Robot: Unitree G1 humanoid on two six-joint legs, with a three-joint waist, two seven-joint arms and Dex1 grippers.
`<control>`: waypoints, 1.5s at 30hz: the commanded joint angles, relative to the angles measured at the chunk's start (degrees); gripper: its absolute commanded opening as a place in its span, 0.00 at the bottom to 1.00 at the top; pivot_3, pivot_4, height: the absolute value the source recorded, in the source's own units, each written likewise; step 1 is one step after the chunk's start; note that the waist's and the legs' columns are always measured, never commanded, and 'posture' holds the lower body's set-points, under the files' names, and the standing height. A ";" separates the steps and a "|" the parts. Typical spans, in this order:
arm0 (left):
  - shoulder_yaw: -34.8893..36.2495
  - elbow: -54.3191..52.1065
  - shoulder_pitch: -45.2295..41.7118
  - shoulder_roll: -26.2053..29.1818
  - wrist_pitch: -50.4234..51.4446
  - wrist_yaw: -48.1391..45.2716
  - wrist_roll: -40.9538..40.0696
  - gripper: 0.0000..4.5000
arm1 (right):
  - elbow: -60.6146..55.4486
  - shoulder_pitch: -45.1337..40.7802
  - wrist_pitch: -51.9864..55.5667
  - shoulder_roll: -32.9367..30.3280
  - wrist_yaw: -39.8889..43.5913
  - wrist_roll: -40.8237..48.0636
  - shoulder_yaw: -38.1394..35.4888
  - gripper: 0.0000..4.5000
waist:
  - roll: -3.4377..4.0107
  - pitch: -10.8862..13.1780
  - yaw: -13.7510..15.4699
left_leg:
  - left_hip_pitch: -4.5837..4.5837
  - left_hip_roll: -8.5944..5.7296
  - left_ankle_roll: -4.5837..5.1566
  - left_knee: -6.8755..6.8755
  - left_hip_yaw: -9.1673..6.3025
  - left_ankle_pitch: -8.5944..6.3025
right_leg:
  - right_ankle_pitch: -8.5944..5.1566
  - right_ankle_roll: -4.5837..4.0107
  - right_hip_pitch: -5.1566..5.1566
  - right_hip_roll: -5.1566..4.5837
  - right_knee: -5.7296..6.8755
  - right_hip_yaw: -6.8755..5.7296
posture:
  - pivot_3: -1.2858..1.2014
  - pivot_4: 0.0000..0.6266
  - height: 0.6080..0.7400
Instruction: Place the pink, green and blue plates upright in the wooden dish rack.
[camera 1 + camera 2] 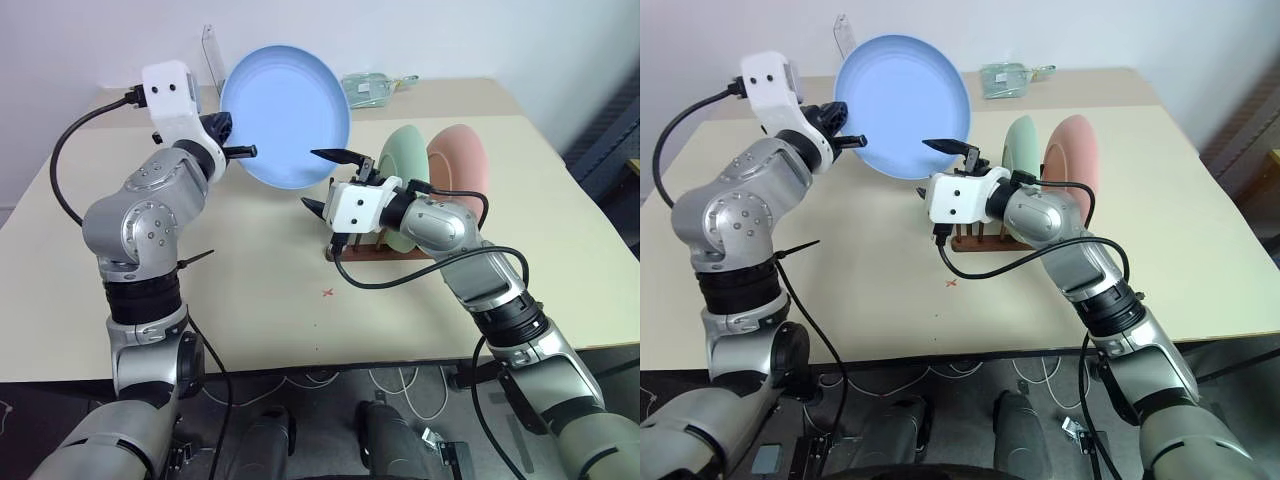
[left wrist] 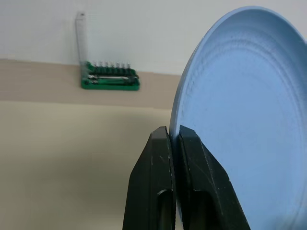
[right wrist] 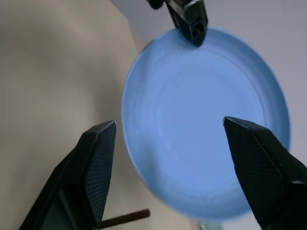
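Nearest of all is the right end effector (image 1: 333, 182), its two black fingers (image 3: 98, 163) spread wide and empty, their textured inner pads facing one another just short of the blue plate (image 1: 286, 116). That plate is round, shallow and matte, with faint concentric rings on its face (plainest in the left wrist view), and it is held upright in the air above the desk (image 1: 250, 300), to the left of the wooden dish rack (image 1: 375, 247). Pinching its rim on the side away from the rack is the left end effector (image 2: 174, 143), fingers clamped tight on the thin edge. The rack is dark brown wood with thin upright pegs and stands on the smooth beige desk; in it the green plate (image 1: 410, 160) and, on its far side from the blue one, the pink plate (image 1: 462, 165) stand on edge side by side. Well to the left of the rack, at the desk's far edge, lies a green bit holder (image 2: 111, 79) holding a row of small metal bits, its clear lid raised.
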 commanded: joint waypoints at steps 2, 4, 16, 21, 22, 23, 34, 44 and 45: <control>3.32 -5.44 -3.81 -1.12 3.30 0.89 -3.19 0.01 | 0.06 -1.19 -1.55 0.69 -0.86 -2.19 -0.29 0.81 | 0.00 0.01 -0.02 | 0.00 0.00 -0.01 -0.01 0.00 0.00 | 0.00 0.00 0.00 0.00 0.00 0.00 | 0.52 0.24 1.00; 4.44 -6.47 -4.51 -1.70 4.61 1.30 -4.23 0.01 | 0.18 -1.12 -1.58 0.96 -0.94 -2.72 -0.39 0.81 | 0.00 0.01 -0.05 | 0.00 0.00 -0.01 -0.01 0.00 0.00 | 0.00 0.00 0.00 0.00 0.00 0.00 | 0.52 0.24 1.00; 6.41 -10.15 -5.26 -2.44 10.08 2.04 -6.17 0.00 | 3.66 -3.13 -3.22 1.41 -4.09 -7.91 -0.75 0.53 | 0.00 0.01 -0.09 | 0.02 0.00 -0.05 -0.01 0.00 0.03 | 0.00 0.00 0.00 0.01 0.02 0.01 | 0.52 0.24 1.00; 6.61 -10.25 -5.16 -2.80 10.12 1.96 -6.35 0.00 | 4.00 -3.56 -4.01 1.47 -5.21 -8.85 -0.87 0.02 | 0.00 0.01 -0.12 | 0.02 0.01 -0.06 -0.02 0.01 0.04 | 0.00 0.00 0.00 0.01 0.02 0.02 | 0.52 0.24 1.00; 6.67 -10.26 -5.13 -2.89 10.03 1.93 -6.36 0.00 | 4.03 -3.58 -4.17 1.52 -5.37 -8.95 -0.92 0.02 | 0.00 0.01 -0.08 | 0.02 0.01 -0.07 -0.02 0.01 0.04 | 0.00 0.00 0.00 0.01 0.02 0.01 | 0.52 0.24 1.00; 6.72 -10.28 -5.12 -2.96 9.99 1.91 -6.35 0.00 | 4.06 -3.59 -4.28 1.55 -5.44 -9.00 -0.95 0.02 | 0.00 0.01 -0.07 | 0.02 0.01 -0.07 -0.02 0.01 0.04 | 0.00 0.00 0.00 0.01 0.02 0.01 | 0.52 0.24 1.00; 16.98 -0.78 -2.34 -0.67 -13.65 5.30 0.95 0.60 | 0.57 -2.70 -3.86 6.02 -4.59 -1.11 -3.53 0.00 | 0.00 0.01 -0.24 | 0.04 0.03 -0.11 -0.06 0.04 0.06 | 0.00 -0.01 -0.02 0.03 0.01 0.04 | 0.52 0.24 1.00; 3.59 5.17 21.33 15.76 -28.16 -12.14 15.17 0.60 | -18.17 1.19 32.31 19.74 -3.10 36.82 -19.38 0.00 | 0.05 0.01 0.09 | 0.05 0.03 0.02 -0.13 -0.03 -0.01 | 0.01 -0.04 -0.05 0.04 0.05 0.06 | 0.52 0.24 1.00; 2.12 4.64 23.55 15.78 -29.46 -14.43 15.28 0.60 | -19.55 1.73 35.76 20.44 -4.21 40.14 -21.30 0.00 | 0.03 -0.01 0.29 | 0.01 0.01 0.10 -0.11 -0.08 -0.06 | 0.01 -0.05 -0.05 0.04 0.05 0.04 | 0.52 0.24 1.00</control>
